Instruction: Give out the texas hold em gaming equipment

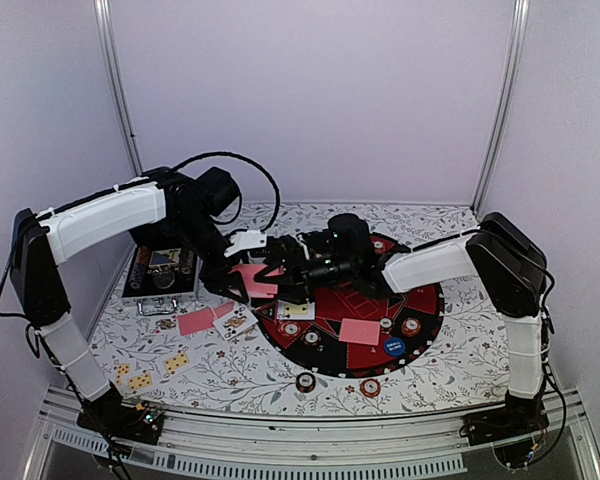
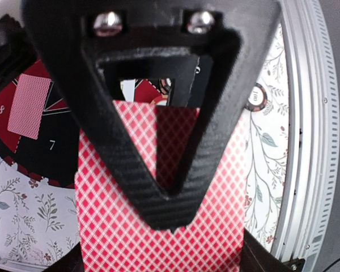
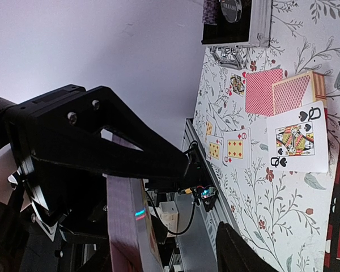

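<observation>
Above the mat's (image 1: 427, 310) nine o'clock edge, pinching a red-backed card (image 2: 130, 226) in the left gripper (image 2: 164, 209). Flanking it at three o'clock with the right gripper (image 3: 204, 195), jaws spread.

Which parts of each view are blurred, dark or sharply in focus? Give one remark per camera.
Left wrist: the black right gripper looms blurred, shading the sharper red diamond-backed playing card. Right wrist: the queen of spades card is crisp, the near foreground dark. Top external: light is even, without glare.

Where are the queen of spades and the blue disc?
queen of spades (image 3: 297, 139): right wrist view, middle of its face.
blue disc (image 1: 394, 347): top external view, its centre.
</observation>
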Robot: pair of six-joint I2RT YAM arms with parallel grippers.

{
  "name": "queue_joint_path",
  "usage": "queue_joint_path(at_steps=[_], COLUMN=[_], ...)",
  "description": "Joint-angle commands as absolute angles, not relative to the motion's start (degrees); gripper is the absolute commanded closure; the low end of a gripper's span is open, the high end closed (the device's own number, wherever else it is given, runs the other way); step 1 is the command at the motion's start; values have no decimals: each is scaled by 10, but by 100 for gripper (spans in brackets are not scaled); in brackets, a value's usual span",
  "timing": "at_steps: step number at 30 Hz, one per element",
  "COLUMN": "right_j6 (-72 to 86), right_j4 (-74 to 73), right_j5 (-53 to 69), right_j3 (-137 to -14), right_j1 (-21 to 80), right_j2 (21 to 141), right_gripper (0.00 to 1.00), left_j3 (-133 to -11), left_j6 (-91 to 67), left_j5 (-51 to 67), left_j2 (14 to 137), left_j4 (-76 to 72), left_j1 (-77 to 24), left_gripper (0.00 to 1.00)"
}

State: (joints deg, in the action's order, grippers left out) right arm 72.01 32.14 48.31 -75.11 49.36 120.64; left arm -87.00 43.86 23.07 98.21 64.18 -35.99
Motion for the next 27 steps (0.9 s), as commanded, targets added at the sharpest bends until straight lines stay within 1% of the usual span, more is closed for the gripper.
queue_joint_path(at_steps=[1,7,13,27], right_j6=[706,702,699,692], right_j4=[290,290,287,282], right_j5=[472,476,482,490], right_j3=[-718,-704,-695,-655], right_j1=[473,465,461,437], right_j2=[1176,1154,1142,1095], right_gripper=[50,61,66,95], left_j3=[-888,-886,-887,-881], left_j6=[438,438,439,438], left_j5=[240,240,239,232], left_j2=[975,976,977,978], left_j4=[639,639,639,640], left_j1=[-358,-357,-357,-356], left_gripper=[64,64,65,65])
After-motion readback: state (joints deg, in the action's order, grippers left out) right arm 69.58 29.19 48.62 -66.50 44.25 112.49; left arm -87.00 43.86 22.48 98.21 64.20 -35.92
